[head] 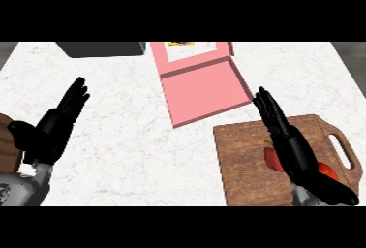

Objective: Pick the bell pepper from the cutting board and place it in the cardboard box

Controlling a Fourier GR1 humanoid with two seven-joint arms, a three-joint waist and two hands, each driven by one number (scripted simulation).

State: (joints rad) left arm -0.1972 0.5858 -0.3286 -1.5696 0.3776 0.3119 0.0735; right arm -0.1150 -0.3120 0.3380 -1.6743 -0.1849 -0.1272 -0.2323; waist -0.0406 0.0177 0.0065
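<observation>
Over the cutting board [250,160] our right hand [286,138] hovers open above the bell pepper [272,157], which we judge still needs grasping before going to the cardboard box [204,92].

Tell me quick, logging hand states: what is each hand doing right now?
Left hand: open, fingers straight, holding nothing.
Right hand: open, fingers straight, above the bell pepper, not gripping it.

The right robot hand [289,140] hides most of the red bell pepper [271,157].
</observation>
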